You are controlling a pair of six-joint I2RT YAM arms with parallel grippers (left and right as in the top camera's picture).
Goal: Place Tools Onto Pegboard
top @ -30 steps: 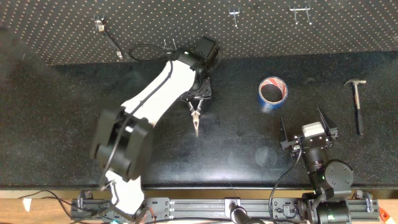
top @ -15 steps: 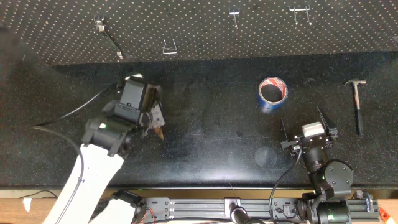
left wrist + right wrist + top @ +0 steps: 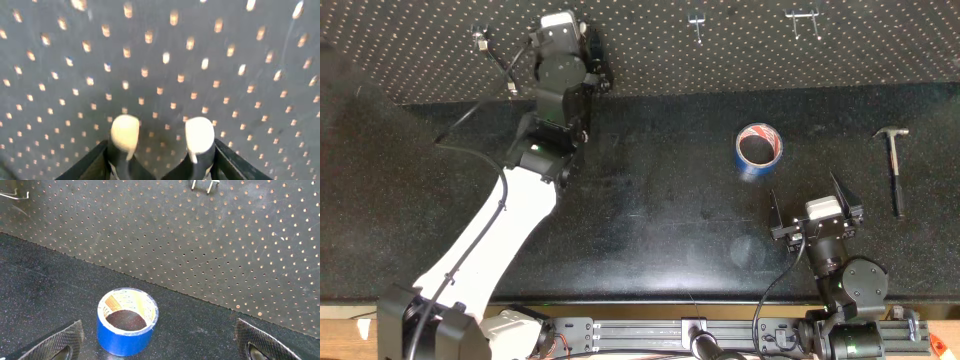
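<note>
Top view, my log. Left tool (image 3: 565, 45): up against the pegboard (image 3: 740, 50), I judge to hang its load; clamped narrow on the pliers (image 3: 125, 136), pale handle ends facing the holes. Right tool (image 3: 807, 195): parked low over the table (image 3: 650, 230), spread wide, empty. Tape (image 3: 758, 148), hammer (image 3: 893, 170): both lying on the table, unhung.

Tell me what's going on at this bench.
The left arm reaches up to the pegboard. Its left gripper is shut on a two-handled tool, probably pliers, with the pale handle ends right up against the holes. The right gripper sits open low over the table, holding nothing and facing the blue tape roll. The tape roll and a hammer lie on the table, not yet hung.
</note>
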